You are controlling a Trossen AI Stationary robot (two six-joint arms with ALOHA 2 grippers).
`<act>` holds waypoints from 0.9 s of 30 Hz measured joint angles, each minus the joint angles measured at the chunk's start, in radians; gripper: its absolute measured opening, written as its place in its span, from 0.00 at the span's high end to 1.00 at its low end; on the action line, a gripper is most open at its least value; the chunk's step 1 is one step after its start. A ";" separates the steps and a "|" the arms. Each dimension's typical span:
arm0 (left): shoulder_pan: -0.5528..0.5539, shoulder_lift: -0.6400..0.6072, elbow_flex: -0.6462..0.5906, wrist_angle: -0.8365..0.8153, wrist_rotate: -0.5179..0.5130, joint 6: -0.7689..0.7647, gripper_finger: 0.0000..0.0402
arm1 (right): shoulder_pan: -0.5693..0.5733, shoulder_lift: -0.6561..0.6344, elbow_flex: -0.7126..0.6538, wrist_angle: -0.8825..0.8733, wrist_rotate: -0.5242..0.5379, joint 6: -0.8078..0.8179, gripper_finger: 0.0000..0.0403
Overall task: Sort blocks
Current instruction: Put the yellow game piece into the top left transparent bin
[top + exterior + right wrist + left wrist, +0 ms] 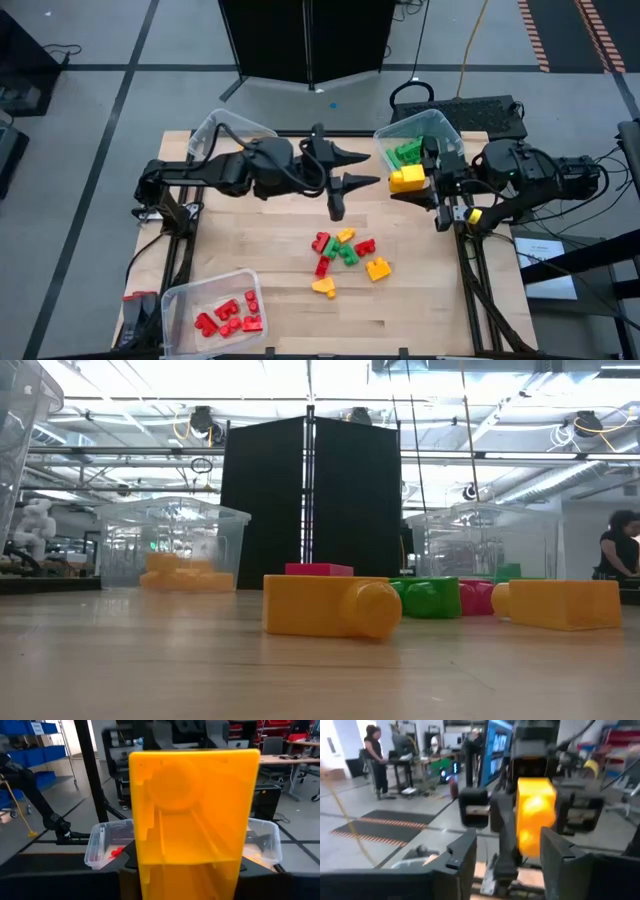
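Note:
My right gripper (412, 181) is shut on a yellow block (406, 179), held in the air in front of the far-right bin. The block fills the right wrist view (192, 815), its hollow underside toward the camera. My left gripper (370, 170) is open and empty, pointing toward the table's right edge, just left of that block, which shows ahead between its fingers (535, 817). A loose pile of red, green and yellow blocks (345, 255) lies on the table's middle; it also shows in the low view (330, 605). My right gripper pinches the yellow block between its two fingers, by the two sides of its near end (145, 870). The fingers come level from the table's right side; the block itself hides most of them. The block is lifted clear of the table.
Three clear bins stand on the table: one at the far left (225, 135) with yellow blocks (185, 575), one at the far right (440, 125) with green blocks (405, 152), one at the near left (180, 300) with red blocks (228, 315). A person (620, 555) stands beyond the table.

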 joint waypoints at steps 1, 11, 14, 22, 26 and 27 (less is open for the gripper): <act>0.000 -0.001 0.000 0.017 0.003 0.000 0.64 | 0.000 0.000 0.000 0.000 0.002 -0.010 0.71; 0.003 0.001 0.000 0.063 0.004 0.000 0.39 | -0.001 0.003 0.000 0.073 0.048 -0.108 0.71; 0.003 0.001 0.000 0.093 0.004 0.000 0.37 | -0.003 0.002 0.000 0.078 0.048 -0.128 0.71; 0.008 0.022 0.002 0.145 -0.002 -0.018 0.37 | -0.003 0.025 0.000 0.143 0.043 -0.153 0.71; 0.006 0.037 0.002 0.175 0.004 0.011 0.37 | -0.003 0.049 0.000 0.151 0.040 -0.157 0.71; 0.006 0.038 0.002 0.178 0.012 0.012 0.37 | -0.003 0.052 0.000 0.153 0.040 -0.157 0.71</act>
